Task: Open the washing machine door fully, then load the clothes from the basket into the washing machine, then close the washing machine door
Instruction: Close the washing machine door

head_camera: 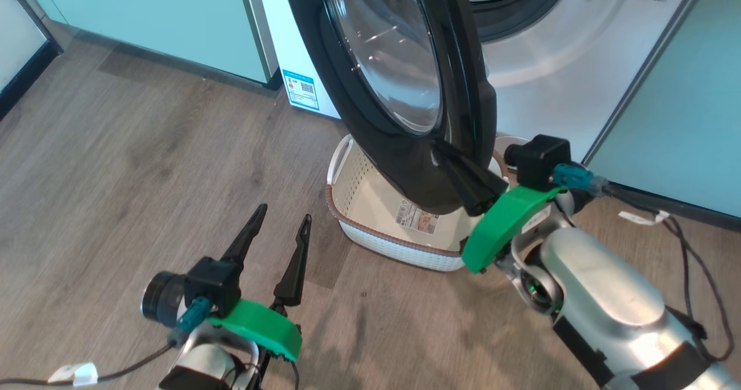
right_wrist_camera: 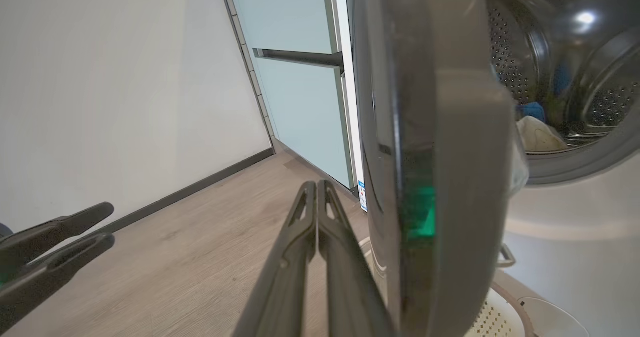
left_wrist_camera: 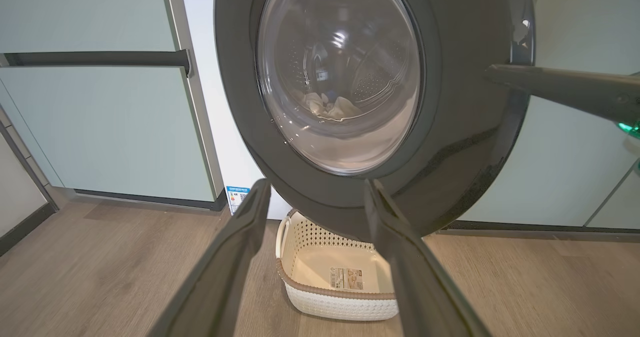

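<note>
Head view has my right end effector (head_camera: 440,147) with its two fingers pressed flat together and nothing between them, the tips lying against the lower black rim of the washing machine door (head_camera: 393,60) near its free edge; whether they truly bear on it or sit just beside it I cannot tell. The right wrist view puts those shut fingers on the outer-face side of the door, which I see edge-on. My left end effector (head_camera: 283,213) hangs low over the floor (head_camera: 145,147) with its fingers spread wide and empty, well apart from the door. The door stands part-way swung, above the basket (head_camera: 382,236), which sits on the floor in front of the washing machine (head_camera: 556,77) with only its label showing inside. The clothes (right_wrist_camera: 537,134) lie pale in the drum. So I judge loading done and closing the door the step in hand. Next I need a steady sideways push on the outer rim toward the opening, following the door's arc so my fingers do not slip off the glossy edge, until it latches.
</note>
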You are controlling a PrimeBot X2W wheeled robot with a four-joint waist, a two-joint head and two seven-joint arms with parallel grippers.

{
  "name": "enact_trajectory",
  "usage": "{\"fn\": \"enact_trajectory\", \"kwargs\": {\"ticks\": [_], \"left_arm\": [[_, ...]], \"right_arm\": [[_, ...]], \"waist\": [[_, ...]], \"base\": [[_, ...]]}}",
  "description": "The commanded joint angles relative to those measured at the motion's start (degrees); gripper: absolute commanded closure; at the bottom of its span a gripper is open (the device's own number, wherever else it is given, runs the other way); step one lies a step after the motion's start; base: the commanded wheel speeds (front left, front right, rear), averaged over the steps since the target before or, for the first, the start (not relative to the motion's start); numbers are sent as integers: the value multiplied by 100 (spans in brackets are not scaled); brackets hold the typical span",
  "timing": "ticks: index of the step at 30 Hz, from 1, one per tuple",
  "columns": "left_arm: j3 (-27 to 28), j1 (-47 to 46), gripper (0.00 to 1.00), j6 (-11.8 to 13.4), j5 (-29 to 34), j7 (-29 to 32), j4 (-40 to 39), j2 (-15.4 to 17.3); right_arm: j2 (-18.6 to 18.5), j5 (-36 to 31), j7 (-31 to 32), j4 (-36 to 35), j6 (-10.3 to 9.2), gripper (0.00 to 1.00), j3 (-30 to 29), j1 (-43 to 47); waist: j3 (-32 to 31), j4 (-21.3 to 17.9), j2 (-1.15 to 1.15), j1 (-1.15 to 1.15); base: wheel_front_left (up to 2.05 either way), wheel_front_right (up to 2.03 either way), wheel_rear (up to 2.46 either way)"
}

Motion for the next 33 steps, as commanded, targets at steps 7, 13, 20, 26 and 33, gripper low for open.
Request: {"fn": "enact_trajectory", "kwargs": {"ticks": [7, 13, 20, 26, 33], "left_arm": [[199, -225, 0, 18, -5, -57, -211, 87], [193, -220, 0, 25, 5, -64, -231, 97], [213, -244, 0, -19, -65, -74, -310, 59], [203, -302, 0, -25, -35, -79, -358, 29], [176, -510, 0, -62, 49, -84, -395, -51]], "right_arm": [[71, 96, -193, 138, -16, 100, -129, -380], [71, 117, -263, 336, -16, 100, -241, -453], [71, 66, -323, 558, -16, 100, -475, -581], [71, -55, -341, 701, -16, 100, -729, -769], [-22, -345, -313, 908, -16, 100, -1248, -1108]], "waist": [[-7, -4, 0, 0], [11, -14, 0, 0], [95, -33, 0, 0], [276, -52, 0, 0], [602, -18, 0, 0]], "base": [[0, 0, 0], [0, 0, 0], [0, 0, 0], [0, 0, 0], [0, 0, 0]]}}
